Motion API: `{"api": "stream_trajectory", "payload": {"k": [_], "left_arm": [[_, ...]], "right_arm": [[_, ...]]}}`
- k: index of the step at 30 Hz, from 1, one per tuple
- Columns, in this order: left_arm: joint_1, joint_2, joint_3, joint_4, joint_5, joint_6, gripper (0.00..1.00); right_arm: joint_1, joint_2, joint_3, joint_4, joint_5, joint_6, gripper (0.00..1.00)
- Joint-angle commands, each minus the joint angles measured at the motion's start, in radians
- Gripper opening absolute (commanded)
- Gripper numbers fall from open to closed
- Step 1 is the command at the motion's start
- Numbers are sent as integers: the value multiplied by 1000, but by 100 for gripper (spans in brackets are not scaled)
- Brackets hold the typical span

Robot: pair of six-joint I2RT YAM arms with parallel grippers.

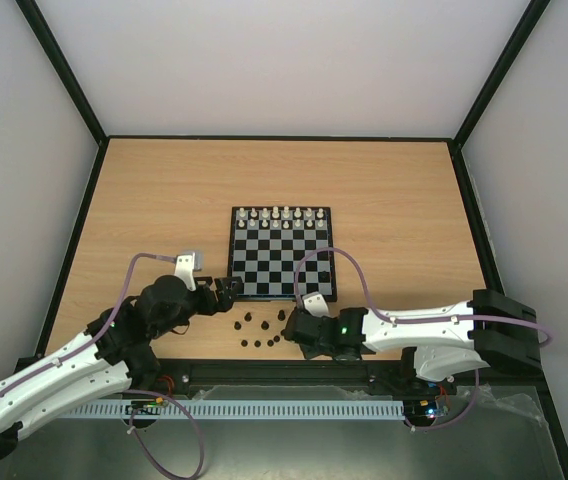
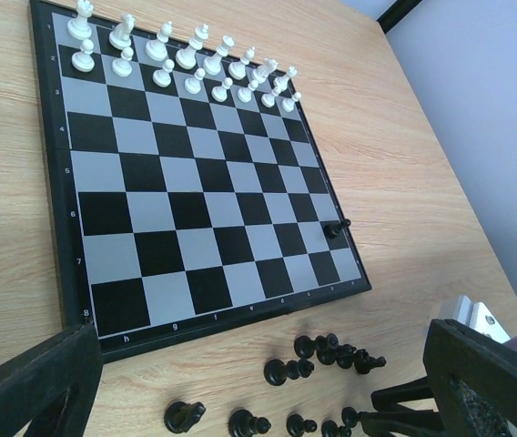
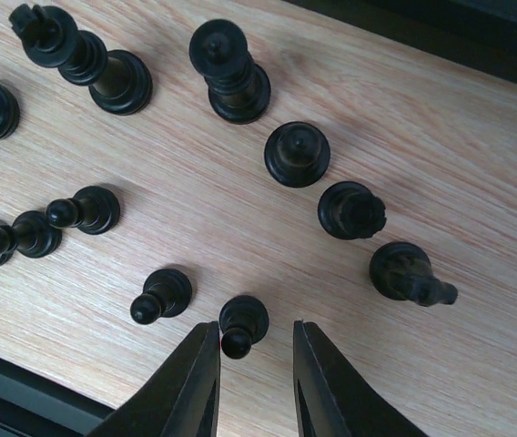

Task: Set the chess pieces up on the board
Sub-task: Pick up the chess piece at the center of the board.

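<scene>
**Right gripper brackets a dark pawn off the board**

The right gripper (image 3: 254, 339) hangs low over the wood-grain table (image 1: 164, 200). Its two black fingers (image 3: 195, 382) stand narrowly apart on either side of a single dark pawn (image 3: 243, 320). The left finger is almost against the pawn's base, while a sliver of bare wood shows between the pawn and the right finger, so the jaws are not yet clamped on it.

The other dark chess pieces (image 3: 297, 155) are scattered on the table around the pawn, just off the near edge of the chessboard (image 1: 284, 270). One lone dark piece (image 2: 334, 228) sits at the board's right-hand edge, against the black border. The white pieces (image 1: 282, 215) fill two rows along the far side of the board.

The left gripper (image 1: 226, 290) hovers by the board's near-left corner. Its fingers (image 2: 31, 382) are spread as wide as they go, holding and touching nothing.
</scene>
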Motion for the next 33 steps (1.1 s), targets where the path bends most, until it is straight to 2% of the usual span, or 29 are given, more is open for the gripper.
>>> {"api": "stream_trajectory", "payload": {"k": [1,33], "left_arm": [[-4,-7,-17,10,7,-11,99],[-4,-28,-10,-11,11,-10,99]], "right_arm": [[-14,-4,-10,-28,30,-5,23],[-16,38,24,1,-1,-44,23]]}}
